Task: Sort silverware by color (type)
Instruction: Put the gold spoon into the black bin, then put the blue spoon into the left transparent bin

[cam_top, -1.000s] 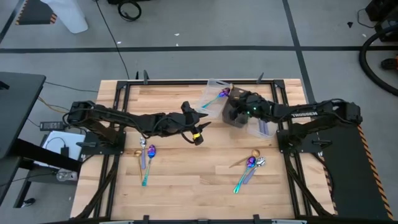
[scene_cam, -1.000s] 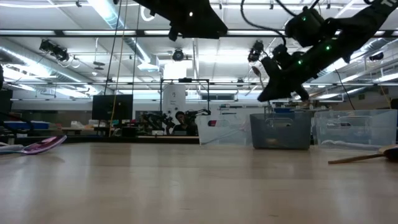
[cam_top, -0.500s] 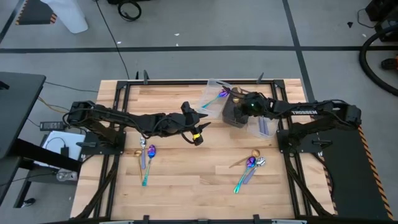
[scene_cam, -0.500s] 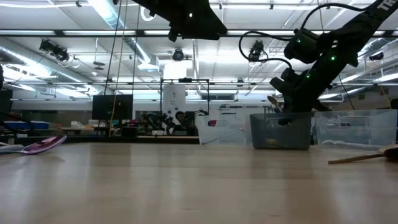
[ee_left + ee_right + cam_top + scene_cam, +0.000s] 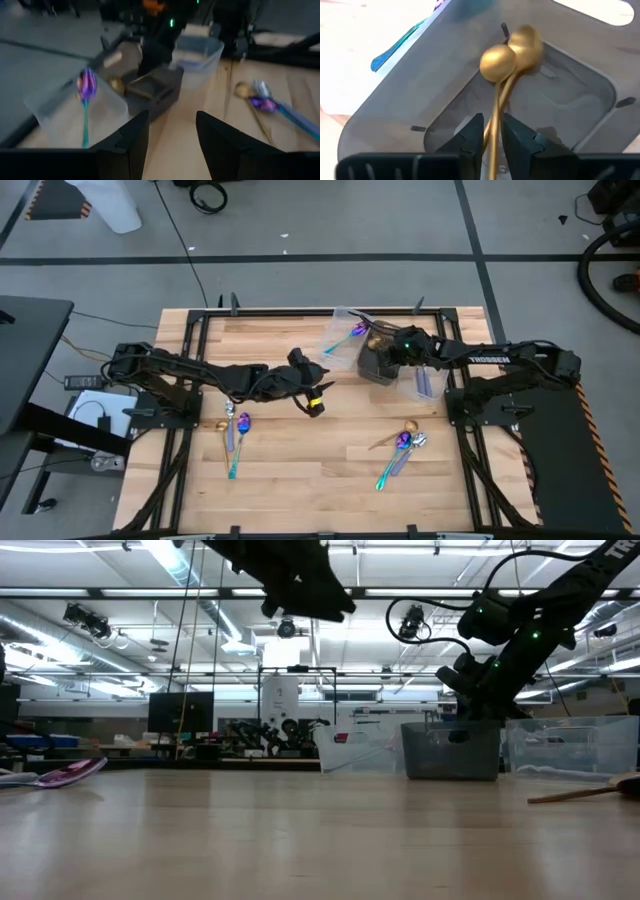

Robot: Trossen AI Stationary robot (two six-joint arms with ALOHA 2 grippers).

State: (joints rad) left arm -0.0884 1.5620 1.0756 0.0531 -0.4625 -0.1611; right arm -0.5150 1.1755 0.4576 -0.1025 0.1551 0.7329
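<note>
I've got the right gripper (image 5: 492,131) opening around a gold spoon (image 5: 496,80), handle running straight out, bowl over the grey bin (image 5: 395,105); left gripper (image 5: 170,135) parked mid-table, fingers apart

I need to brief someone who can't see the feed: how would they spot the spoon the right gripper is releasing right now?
Find the dark bin at the table's far edge, between two clear trays. The right gripper hangs over it, opening around a gold spoon whose bowl points down into the bin. A second gold spoon lies loose in the bin beside it; only the one being released runs up between the fingers.
</note>
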